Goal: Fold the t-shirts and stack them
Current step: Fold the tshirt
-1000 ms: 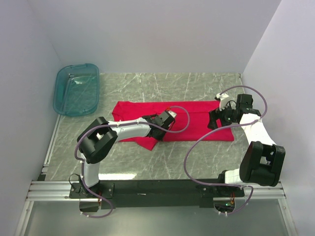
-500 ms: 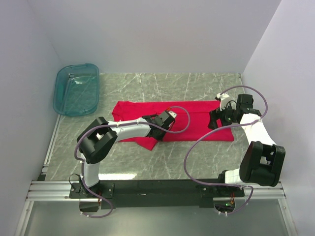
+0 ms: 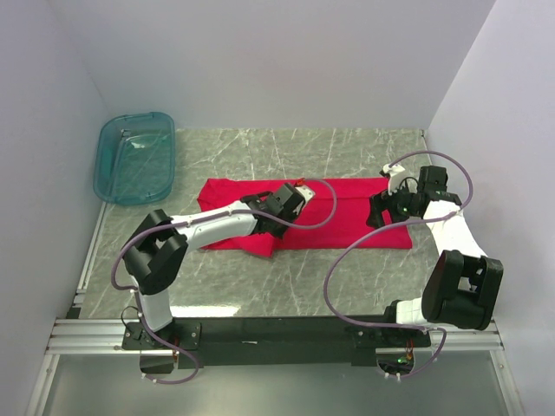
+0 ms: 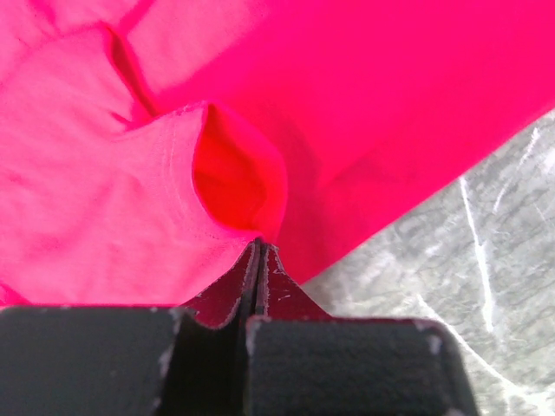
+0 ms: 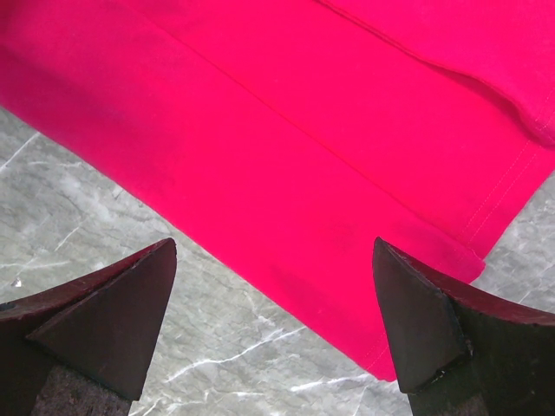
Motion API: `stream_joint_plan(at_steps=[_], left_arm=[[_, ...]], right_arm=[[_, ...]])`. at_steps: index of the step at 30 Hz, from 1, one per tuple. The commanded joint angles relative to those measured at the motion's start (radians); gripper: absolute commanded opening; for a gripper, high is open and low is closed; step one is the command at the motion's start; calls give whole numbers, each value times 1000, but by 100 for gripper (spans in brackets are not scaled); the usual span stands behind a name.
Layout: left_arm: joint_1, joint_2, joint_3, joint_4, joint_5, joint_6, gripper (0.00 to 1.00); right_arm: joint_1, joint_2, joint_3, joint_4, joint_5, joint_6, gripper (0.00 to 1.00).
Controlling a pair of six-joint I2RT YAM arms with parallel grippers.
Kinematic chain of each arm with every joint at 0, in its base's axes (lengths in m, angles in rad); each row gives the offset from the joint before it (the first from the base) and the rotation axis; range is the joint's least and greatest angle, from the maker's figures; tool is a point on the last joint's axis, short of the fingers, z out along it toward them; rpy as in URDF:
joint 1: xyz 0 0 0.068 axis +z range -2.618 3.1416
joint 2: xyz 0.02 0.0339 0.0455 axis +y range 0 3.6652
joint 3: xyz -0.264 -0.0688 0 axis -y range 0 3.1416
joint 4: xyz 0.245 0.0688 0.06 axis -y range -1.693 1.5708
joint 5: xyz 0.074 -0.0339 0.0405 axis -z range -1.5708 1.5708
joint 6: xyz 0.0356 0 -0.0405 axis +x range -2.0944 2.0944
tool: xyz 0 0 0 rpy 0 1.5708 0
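A bright red t-shirt (image 3: pixel 347 208) lies spread across the middle of the marble table (image 3: pixel 295 286). My left gripper (image 3: pixel 267 227) is at the shirt's near-left part, shut on the t-shirt. In the left wrist view the closed tips (image 4: pixel 258 247) pinch the cloth just below a sleeve opening (image 4: pixel 230 169), and the cloth bunches up around them. My right gripper (image 3: pixel 379 214) hovers over the shirt's right end, open. The right wrist view shows its wide-set fingers (image 5: pixel 130 303) straddling the shirt's near hem (image 5: pixel 286 260) without touching it.
A translucent teal tub (image 3: pixel 134 158) stands at the back left corner. White walls close in the table on the left, back and right. Both arms' cables arc above the shirt. Bare marble lies in front of the shirt.
The left jaws closed fully on the cloth. The left arm then rose, lifting the near-left part of the shirt. The right arm stayed still.
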Motion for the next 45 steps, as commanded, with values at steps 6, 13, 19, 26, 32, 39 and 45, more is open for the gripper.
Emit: stream_joint_plan(at_steps=[6, 13, 19, 26, 32, 39, 45], left_arm=[[46, -56, 97, -38, 19, 210, 0], [67, -98, 107, -50, 59, 339, 0], [96, -110, 121, -55, 82, 411, 0], [144, -84, 176, -56, 88, 521, 0], [193, -35, 232, -64, 82, 580, 0], [253, 16, 256, -41, 112, 603, 0], [283, 63, 276, -18, 137, 627, 0]], right_arm=[[-13, -41, -1, 2, -23, -12, 100], [-19, -41, -1, 0, -26, -14, 100], [-17, -41, 2, -1, -28, -15, 100], [-17, -39, 2, -1, -29, -15, 100], [-19, -38, 2, 0, -29, -15, 100], [-20, -35, 2, 0, -29, -17, 100], [-20, -30, 2, 2, -29, -19, 100]])
